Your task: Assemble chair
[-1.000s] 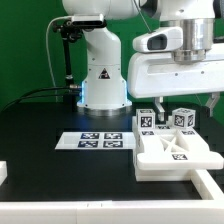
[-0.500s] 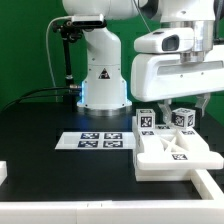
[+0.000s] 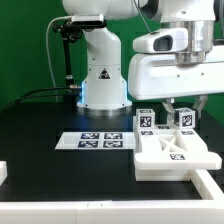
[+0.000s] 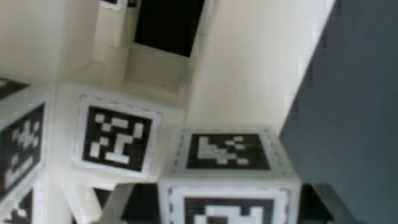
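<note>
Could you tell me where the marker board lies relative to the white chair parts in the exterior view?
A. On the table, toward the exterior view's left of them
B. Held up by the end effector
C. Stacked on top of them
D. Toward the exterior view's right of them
A: the marker board lies flat on the black table, left of the chair parts in the exterior view.

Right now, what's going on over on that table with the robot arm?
The robot arm is partway through putting together a small white chair. Its gripper has its fingers on either side of the right one of the tagged posts standing at the back of the flat seat slab, on the exterior view's right. The marker board lies flat on the black table beside it.
</note>
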`<state>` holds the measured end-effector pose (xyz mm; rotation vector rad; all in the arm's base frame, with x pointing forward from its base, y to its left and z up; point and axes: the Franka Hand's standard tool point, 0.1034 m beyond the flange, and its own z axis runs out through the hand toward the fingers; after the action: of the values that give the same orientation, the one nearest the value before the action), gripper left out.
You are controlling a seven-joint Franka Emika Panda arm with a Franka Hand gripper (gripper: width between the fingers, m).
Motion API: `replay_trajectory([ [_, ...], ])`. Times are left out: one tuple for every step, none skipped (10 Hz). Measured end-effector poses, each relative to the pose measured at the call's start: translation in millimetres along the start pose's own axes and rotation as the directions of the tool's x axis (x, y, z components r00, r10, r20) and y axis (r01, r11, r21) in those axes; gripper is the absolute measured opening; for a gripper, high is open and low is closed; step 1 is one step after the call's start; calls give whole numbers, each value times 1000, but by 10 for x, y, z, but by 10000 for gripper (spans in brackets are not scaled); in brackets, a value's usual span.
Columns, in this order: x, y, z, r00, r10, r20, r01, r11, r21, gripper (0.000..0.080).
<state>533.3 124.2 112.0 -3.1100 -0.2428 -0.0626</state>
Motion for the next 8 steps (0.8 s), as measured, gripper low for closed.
replay_trajectory([
  [0, -11, 0, 995, 96, 0, -96, 995, -1, 284],
  [1, -21, -2, 979, 204, -1, -204, 979, 0, 284],
  [0, -9, -1, 958, 286, -1, -286, 958, 0, 284],
  [0, 4, -1, 914, 406, 1, -406, 914, 4, 284],
  [0, 10, 0, 880, 474, 1, -474, 880, 7, 284],
  [-1, 14, 1, 819, 574, 6, -574, 819, 13, 284],
  [-2, 23, -1, 726, 688, 17, -688, 726, 18, 284],
  [-5, 25, -4, 589, 807, 36, -808, 589, 17, 284],
])
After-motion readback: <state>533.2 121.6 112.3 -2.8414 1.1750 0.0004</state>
